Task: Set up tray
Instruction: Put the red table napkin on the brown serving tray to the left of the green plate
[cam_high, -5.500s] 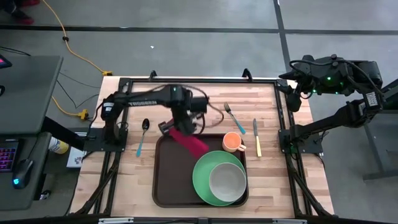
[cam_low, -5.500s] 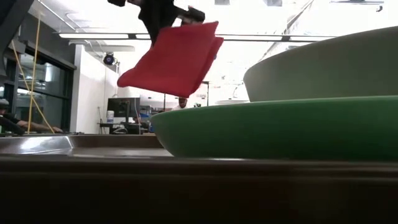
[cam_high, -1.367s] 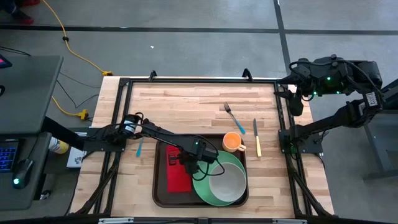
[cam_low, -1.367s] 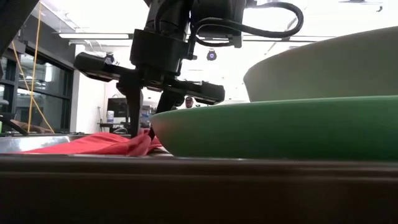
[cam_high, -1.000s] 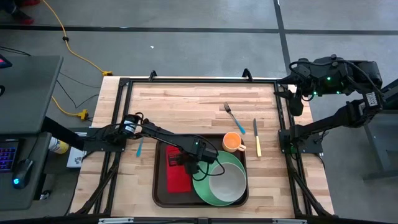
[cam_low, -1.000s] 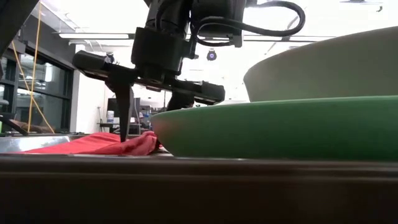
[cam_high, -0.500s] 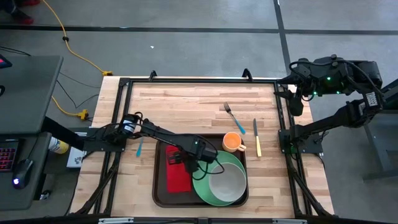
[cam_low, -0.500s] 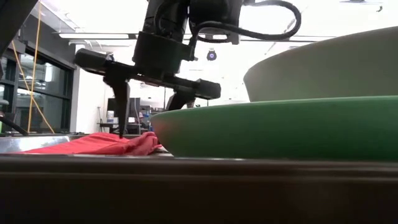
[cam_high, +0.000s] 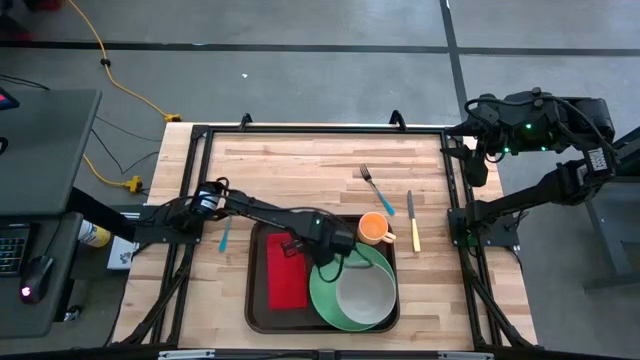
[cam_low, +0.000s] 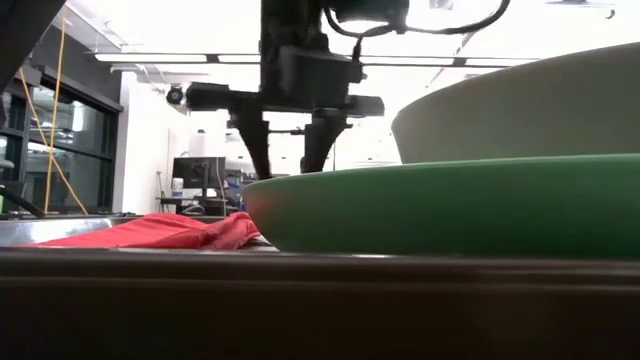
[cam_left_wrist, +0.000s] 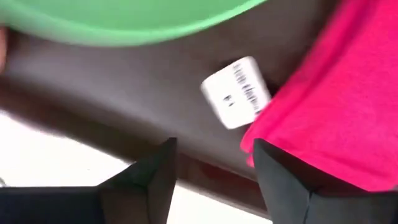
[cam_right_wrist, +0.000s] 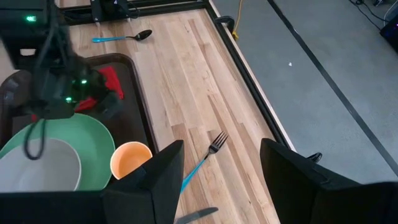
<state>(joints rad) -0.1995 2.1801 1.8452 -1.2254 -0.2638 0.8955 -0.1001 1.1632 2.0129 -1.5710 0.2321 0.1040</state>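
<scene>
Hovering over the tray (cam_high: 256, 310), left end effector (cam_high: 293, 243) released, empty.
Tray sits near the bench (cam_high: 300, 165) front edge, holding red napkin (cam_high: 286, 275) beside green plate (cam_high: 325, 295) with bowl (cam_high: 365, 295), and orange cup (cam_high: 374, 229); fork (cam_high: 375, 187), knife (cam_high: 412, 220), spoon (cam_high: 227, 228) lie outside; right end effector (cam_right_wrist: 217, 180) released, beyond the bench's far right corner.

White tag (cam_left_wrist: 236, 92) at edge of red napkin (cam_left_wrist: 336, 112), centre of left wrist view: dark printed lines, blurred, unreadable. No other text, brand, number legible in any view.

Dark brown tray (cam_high: 257, 300), red napkin (cam_high: 286, 280), green plate (cam_high: 325, 290), orange cup (cam_high: 373, 229), pale wooden table (cam_high: 290, 165).
</scene>
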